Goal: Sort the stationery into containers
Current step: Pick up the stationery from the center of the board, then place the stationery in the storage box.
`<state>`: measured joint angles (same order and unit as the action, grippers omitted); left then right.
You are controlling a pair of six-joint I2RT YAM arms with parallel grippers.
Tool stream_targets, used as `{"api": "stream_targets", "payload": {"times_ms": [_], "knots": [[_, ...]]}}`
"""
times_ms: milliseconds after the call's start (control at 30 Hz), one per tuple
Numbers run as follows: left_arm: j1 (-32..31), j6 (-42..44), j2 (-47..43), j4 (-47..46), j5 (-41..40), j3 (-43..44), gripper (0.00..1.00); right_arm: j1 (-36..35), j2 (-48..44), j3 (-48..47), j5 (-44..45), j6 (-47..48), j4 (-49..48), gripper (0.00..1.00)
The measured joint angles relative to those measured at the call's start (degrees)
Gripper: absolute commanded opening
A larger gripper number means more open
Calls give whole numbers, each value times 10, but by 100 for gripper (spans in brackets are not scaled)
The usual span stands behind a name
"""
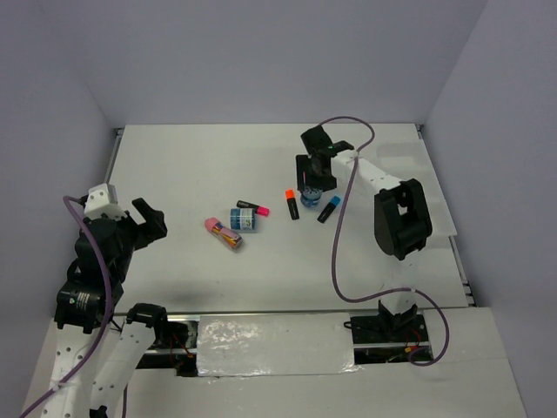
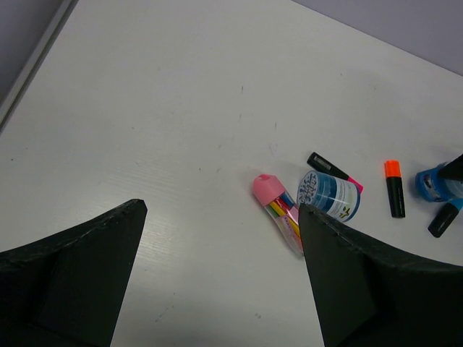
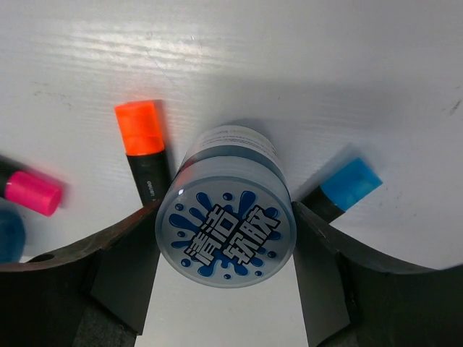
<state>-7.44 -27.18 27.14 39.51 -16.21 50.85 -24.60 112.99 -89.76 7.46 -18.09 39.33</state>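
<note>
The white table has lots of bare room along its far and left edges. Near the middle, the right gripper points down and squeezes a round blue tub between the orange highlighter and the blue highlighter. The tub's top has white Chinese writing. The left gripper hangs wide open by the left edge, tipped towards the pink packet
</note>
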Motion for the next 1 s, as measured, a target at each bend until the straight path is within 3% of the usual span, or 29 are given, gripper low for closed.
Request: {"api": "stream_targets", "payload": {"times_ms": [200,533,1000], "knots": [[-2,0,-1,-2,0,0,99,76,-22,-96,-13,-1,23,20],[2,0,34,-1,0,0,99,299,11,-251,72,-42,31,20],[-6,0,27,-1,1,0,99,356,136,-348,70,-35,66,21]]}}
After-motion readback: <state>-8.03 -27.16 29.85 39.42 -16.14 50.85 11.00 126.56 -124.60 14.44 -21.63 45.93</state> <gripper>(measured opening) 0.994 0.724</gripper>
